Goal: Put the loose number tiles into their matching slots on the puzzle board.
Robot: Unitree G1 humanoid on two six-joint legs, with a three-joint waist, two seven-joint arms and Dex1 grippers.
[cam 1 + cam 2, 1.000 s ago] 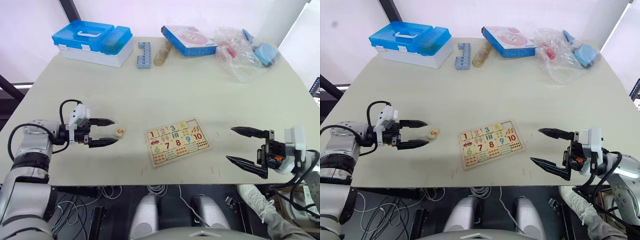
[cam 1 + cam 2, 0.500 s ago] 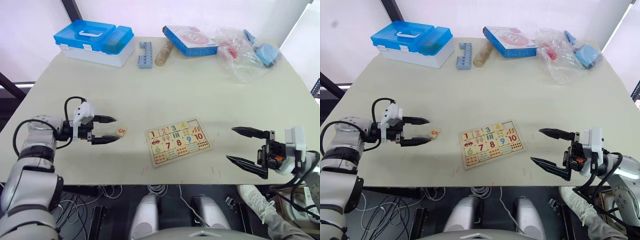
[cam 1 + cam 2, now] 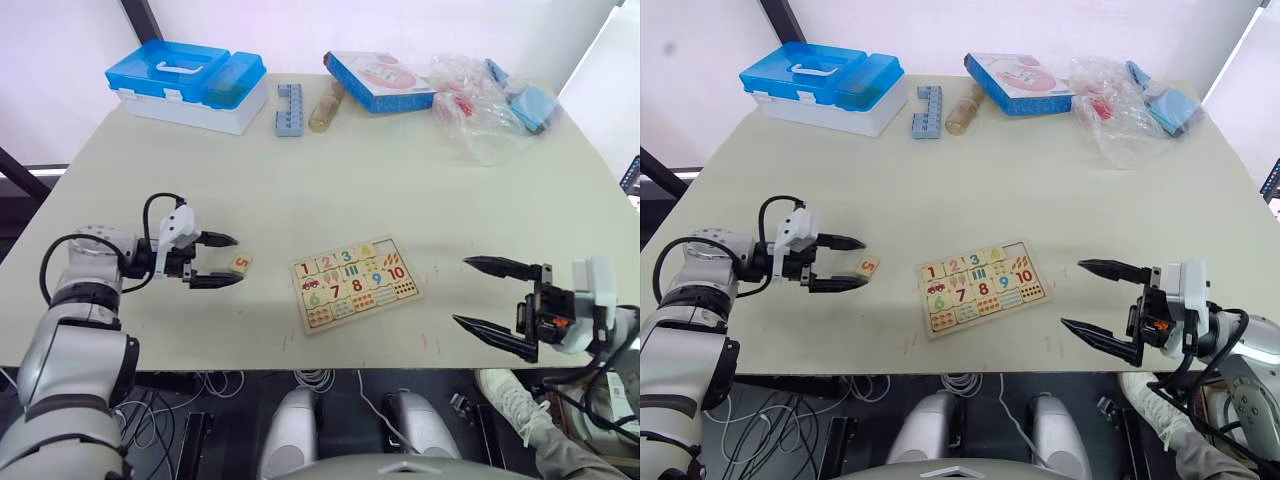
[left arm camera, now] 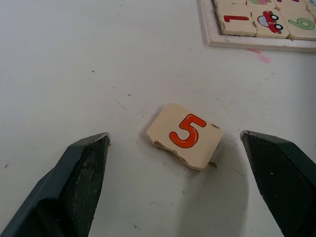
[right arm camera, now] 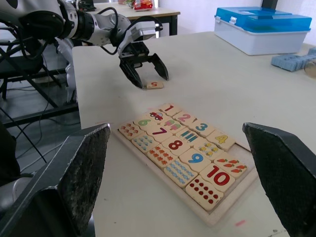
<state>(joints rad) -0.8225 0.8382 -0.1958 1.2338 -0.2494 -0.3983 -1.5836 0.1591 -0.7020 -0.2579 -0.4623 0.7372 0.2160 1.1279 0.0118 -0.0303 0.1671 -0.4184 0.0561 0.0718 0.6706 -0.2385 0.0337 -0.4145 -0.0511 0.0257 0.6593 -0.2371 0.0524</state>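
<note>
The 5 tile [image 4: 186,141] is a small flat square of pale wood with a red digit and a chipped, ragged edge on the side toward the left gripper [image 3: 228,261], lying flat on the matte off-white table [image 3: 400,180]. It sits turned askew, not square to the fingers, the digit reading tilted in the wrist view. It lies just ahead of the spread black fingertips, between their lines, touching neither. The board [image 3: 355,282], a flat pale wooden tray with a raised rim and coloured numbers, lies beyond the tile from this gripper, its long axis slightly skewed to the table edge. The right gripper [image 3: 492,303] hovers spread wide, well apart on the board's other side.
</note>
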